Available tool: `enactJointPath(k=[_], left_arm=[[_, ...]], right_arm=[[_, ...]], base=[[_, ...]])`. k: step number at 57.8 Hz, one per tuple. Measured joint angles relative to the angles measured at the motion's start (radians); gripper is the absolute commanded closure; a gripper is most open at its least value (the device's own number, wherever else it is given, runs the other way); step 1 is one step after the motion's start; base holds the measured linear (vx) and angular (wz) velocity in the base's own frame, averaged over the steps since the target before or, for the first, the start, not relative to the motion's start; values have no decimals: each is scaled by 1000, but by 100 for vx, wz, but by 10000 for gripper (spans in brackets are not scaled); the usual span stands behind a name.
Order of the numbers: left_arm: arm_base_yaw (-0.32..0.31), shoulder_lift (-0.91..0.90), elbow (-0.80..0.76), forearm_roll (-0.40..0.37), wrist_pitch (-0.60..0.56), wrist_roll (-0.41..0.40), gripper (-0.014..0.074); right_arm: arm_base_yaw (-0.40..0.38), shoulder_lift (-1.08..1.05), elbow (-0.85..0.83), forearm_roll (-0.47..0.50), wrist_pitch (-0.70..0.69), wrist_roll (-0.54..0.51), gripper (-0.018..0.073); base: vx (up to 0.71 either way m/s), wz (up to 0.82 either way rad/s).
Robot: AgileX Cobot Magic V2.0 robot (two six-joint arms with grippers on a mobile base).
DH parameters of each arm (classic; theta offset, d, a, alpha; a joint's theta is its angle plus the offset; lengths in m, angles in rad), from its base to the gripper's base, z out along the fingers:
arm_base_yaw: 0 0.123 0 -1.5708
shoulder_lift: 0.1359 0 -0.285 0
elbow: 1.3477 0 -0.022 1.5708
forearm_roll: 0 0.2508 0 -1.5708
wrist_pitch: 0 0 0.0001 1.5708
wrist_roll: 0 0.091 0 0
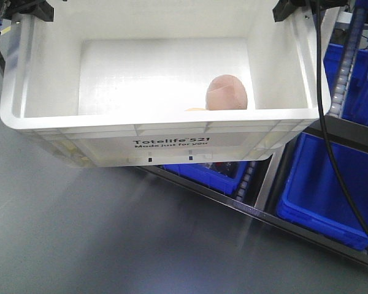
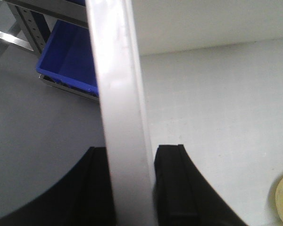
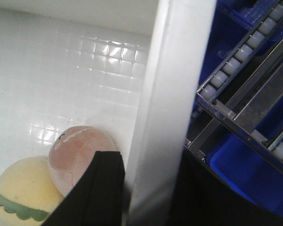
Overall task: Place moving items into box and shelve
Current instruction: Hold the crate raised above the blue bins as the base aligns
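While left jaws and right jaws pinch opposite box (image 1: 172,131) walls, moving items (image 1: 227,92) (pink (image 3: 78,150), yellow (image 3: 19,188)) just beside the right.

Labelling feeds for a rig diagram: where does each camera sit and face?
Front-facing: above, looking down into the white rectangular plastic crate; left claw, right claw at top corners.
Left wrist: behind left claw, fingers straddling crate's left wall.
Right wrist: behind right claw, straddling right wall.
Shared: front and right wrist see the pinkish-beige rounded lump.
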Motion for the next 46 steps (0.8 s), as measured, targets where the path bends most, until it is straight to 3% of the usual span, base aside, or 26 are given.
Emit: enactJointPath(k=[46], left_arm=[[0,0,0,-5,0,0,594]], right_arm=[[0,0,0,-4,0,0,564]], base=[[15,-13]])
